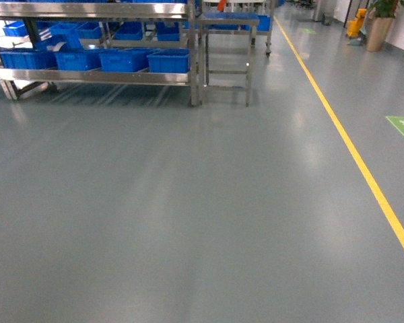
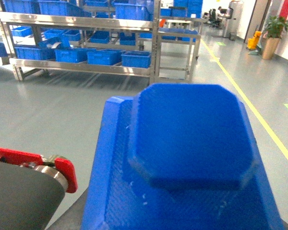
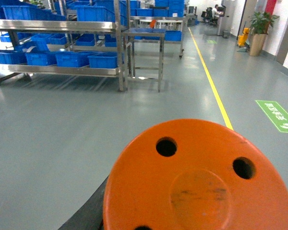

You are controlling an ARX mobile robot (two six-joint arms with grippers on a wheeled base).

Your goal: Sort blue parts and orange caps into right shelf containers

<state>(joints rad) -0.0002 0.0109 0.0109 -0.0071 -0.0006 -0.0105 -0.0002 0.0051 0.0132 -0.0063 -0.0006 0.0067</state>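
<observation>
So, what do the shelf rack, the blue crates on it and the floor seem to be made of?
The shelf rack looks like bare metal, probably steel: silvery rails with bright reflections. The blue crates look like moulded plastic, uniform in colour with thick rims. The floor seems a smooth grey coated surface, perhaps epoxy or vinyl; it faintly mirrors the lights.

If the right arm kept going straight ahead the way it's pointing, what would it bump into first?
Probably nothing soon. Past the orange cap filling the near view, open grey floor stretches ahead. Farther on, roughly in line, stands a small steel table beside the shelf of blue crates. Depth is hard to judge.
</observation>
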